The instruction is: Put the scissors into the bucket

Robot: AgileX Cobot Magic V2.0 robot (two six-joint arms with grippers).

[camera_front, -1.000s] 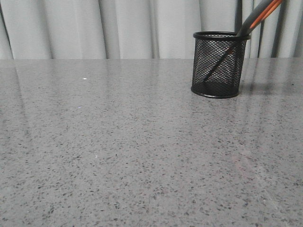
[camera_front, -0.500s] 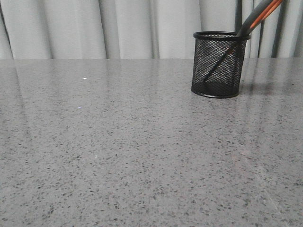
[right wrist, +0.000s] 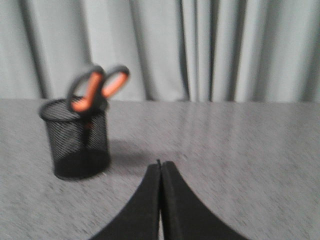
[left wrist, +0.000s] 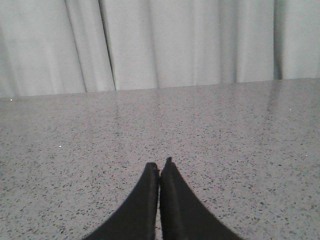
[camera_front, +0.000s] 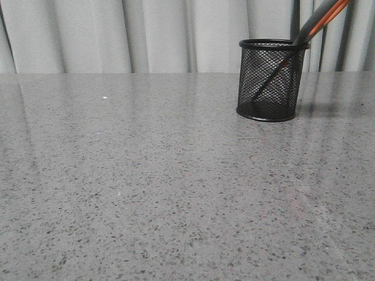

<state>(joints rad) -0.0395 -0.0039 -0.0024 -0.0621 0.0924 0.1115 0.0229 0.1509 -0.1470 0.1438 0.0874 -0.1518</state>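
The black wire-mesh bucket (camera_front: 271,80) stands upright at the far right of the grey speckled table. The scissors (camera_front: 319,21) stand in it blades down, their dark grey and orange handles leaning out over its right rim. The right wrist view shows the bucket (right wrist: 77,137) with the scissors' handles (right wrist: 95,87) sticking up out of it. My right gripper (right wrist: 161,164) is shut and empty, apart from the bucket and nearer than it. My left gripper (left wrist: 160,165) is shut and empty over bare table. Neither gripper shows in the front view.
The grey speckled table (camera_front: 146,175) runs back to a pale pleated curtain (camera_front: 146,35) behind its far edge. A small white speck (camera_front: 105,97) lies at the far left of the table.
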